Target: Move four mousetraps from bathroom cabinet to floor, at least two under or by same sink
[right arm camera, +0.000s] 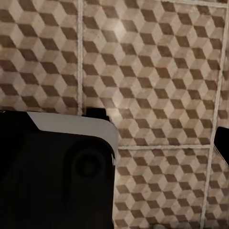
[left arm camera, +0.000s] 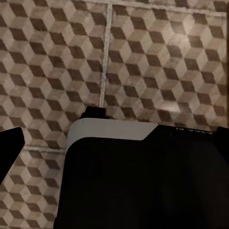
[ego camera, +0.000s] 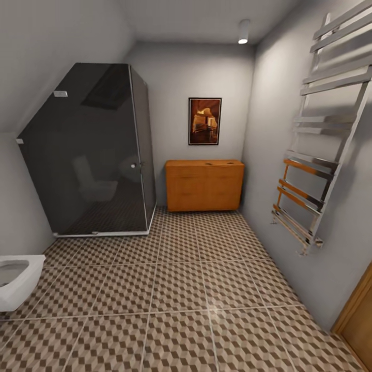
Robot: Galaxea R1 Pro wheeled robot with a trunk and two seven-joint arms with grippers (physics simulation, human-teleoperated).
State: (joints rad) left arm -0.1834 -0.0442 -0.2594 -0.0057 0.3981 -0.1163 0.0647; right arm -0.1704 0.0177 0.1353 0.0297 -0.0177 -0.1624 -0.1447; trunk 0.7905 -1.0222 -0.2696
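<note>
The orange-brown cabinet (ego camera: pixel 204 185) stands against the far wall, under a framed picture. Two tiny dark specks (ego camera: pixel 209 164) lie on its top, too small to identify, and I can make out no mousetrap. The sink is out of view. Cube-patterned bathroom floor (ego camera: pixel 181 289) stretches from me to the cabinet. In the left wrist view, my left gripper (left arm camera: pixel 121 132) hangs over the tiles and my own black base, with a dark finger (left arm camera: pixel 9 148) at the frame's edge and nothing held. My right gripper (right arm camera: pixel 114 124) hangs likewise, one finger (right arm camera: pixel 223 143) at the edge, jaws wide apart.
A dark glass shower enclosure (ego camera: pixel 93 155) fills the far left corner. A white toilet (ego camera: pixel 15 281) juts in at the near left. A chrome towel rail (ego camera: pixel 320 144) hangs on the right wall, and a wooden door (ego camera: pixel 359 320) sits at the near right.
</note>
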